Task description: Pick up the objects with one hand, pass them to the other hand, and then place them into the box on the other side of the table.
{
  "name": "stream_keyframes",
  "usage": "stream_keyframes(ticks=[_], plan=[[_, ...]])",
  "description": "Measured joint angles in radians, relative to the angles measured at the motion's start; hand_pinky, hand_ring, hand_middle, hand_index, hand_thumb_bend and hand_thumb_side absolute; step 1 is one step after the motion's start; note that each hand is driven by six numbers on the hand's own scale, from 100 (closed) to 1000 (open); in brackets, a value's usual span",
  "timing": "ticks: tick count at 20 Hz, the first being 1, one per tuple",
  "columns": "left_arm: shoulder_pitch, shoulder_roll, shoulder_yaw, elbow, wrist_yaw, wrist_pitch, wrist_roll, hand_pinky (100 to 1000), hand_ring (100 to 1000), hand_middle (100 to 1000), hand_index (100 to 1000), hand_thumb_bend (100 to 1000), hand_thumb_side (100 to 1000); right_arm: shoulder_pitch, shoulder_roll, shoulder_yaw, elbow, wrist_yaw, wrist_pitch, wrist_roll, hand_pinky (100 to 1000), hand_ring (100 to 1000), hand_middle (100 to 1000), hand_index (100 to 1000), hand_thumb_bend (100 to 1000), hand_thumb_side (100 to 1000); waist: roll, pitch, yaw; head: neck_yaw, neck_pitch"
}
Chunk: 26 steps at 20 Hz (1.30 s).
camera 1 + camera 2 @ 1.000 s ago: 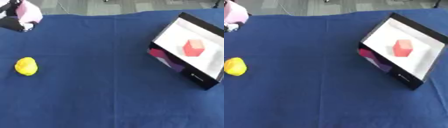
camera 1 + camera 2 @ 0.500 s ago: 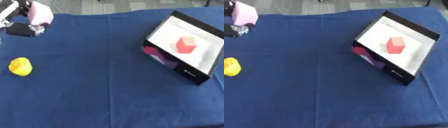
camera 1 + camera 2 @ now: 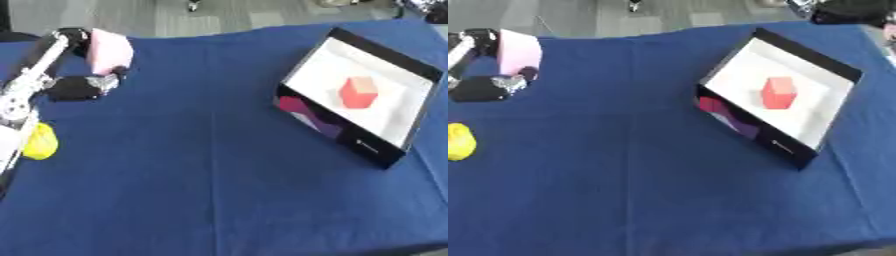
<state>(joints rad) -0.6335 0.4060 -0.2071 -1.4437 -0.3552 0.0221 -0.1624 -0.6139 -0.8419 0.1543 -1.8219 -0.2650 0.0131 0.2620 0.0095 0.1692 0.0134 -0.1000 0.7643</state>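
Left hand [image 3: 487, 86] grips a pink block [image 3: 517, 52]; yellow object [image 3: 459, 141] below; red cube [image 3: 779, 92] inside box [image 3: 794, 150]

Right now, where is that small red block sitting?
The small red block lies on the white floor of the black-walled open box, at the table's right side in both eye views, far from the yellow rounded object at the left edge.
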Motion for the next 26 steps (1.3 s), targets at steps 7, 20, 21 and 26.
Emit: stream_keyframes(ticks=[7,20,21,26], plan=[[0.012,-0.057,-0.013,-0.001,-0.015,-0.056,0.04,781,705,669,547,100,408,-0.04,0.024,0.052,0.003,0.092,0.006,0.042,964,1000,1000,1000,100,122,-0.011,0.0,-0.002,-0.017,0.0],[-0.009,-0.142,-0.043,-0.001,-0.176,-0.087,0.077,775,697,659,541,100,344,-0.08,0.083,0.119,-0.006,0.171,0.032,0.129,967,1000,1000,1000,100,100,-0.011,0.0,0.023,-0.059,0.0],[-0.012,-0.149,-0.044,0.0,-0.187,-0.091,0.078,775,697,659,541,100,341,-0.082,0.087,0.124,-0.009,0.176,0.032,0.141,971,1000,1000,1000,100,100,-0.011,0.0,0.026,-0.062,0.0],[-0.025,-0.176,-0.052,0.009,-0.217,-0.104,0.079,776,696,659,541,100,337,-0.089,0.099,0.139,-0.015,0.197,0.017,0.21,993,1000,1000,1000,100,100,-0.011,0.0,0.034,-0.071,0.0]])
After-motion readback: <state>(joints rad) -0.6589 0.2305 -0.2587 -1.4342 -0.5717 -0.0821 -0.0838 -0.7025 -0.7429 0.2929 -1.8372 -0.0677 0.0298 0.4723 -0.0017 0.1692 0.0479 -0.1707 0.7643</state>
